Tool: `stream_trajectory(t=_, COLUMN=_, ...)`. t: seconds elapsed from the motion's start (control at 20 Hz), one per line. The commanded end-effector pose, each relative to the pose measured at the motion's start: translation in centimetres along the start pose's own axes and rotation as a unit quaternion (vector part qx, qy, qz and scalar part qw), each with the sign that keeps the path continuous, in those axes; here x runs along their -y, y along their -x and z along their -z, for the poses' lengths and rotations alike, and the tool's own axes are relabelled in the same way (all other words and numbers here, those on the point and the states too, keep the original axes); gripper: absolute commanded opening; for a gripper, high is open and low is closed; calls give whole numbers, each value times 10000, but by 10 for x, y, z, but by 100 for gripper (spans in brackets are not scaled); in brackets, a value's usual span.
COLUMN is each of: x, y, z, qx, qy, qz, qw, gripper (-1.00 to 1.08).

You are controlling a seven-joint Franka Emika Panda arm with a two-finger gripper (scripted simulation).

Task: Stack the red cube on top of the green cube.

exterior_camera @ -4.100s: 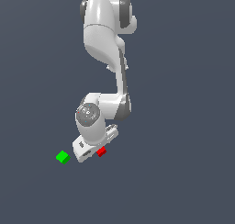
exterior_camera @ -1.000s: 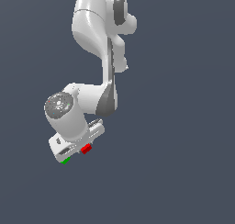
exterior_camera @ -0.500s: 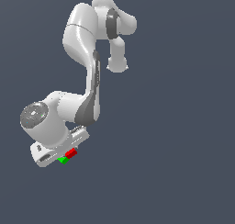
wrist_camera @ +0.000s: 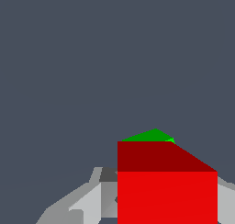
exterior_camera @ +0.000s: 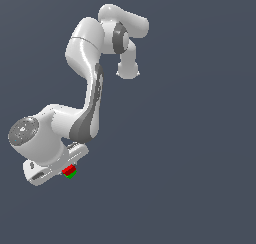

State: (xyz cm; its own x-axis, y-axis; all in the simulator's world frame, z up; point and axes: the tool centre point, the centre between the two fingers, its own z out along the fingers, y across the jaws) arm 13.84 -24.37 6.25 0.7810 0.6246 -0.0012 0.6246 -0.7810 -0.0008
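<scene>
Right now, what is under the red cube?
The green cube shows beneath the red cube; only a green sliver is visible. Contact between them is hidden, as is most of the green cube.

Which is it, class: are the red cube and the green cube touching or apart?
Cannot tell. In the wrist view the red cube hides most of the green cube; no gap or contact shows plainly.

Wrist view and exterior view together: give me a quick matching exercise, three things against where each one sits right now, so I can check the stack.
Things:
1. red cube
2. green cube
3. gripper

Places:
A. mostly hidden behind the other cube, only a sliver showing
B. low at the exterior view's left, right over both cubes
C. nearest the wrist camera, between the grey fingers

Pairs: 1-C, 2-A, 3-B
</scene>
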Motion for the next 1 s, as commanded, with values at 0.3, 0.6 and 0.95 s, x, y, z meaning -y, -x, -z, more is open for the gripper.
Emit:
stream_trajectory(t=0.3, x=-8, y=3, z=-2, qx=-4, qy=5, qz=4, qw=10000, gripper=-100)
stream_trajectory(t=0.6, x=-9, y=3, z=-2, qx=-4, qy=5, qz=4, qw=10000, gripper=100)
stream_trajectory(t=0.95, x=-9, y=3, z=-2, qx=-4, qy=5, qz=4, qw=10000, gripper=100)
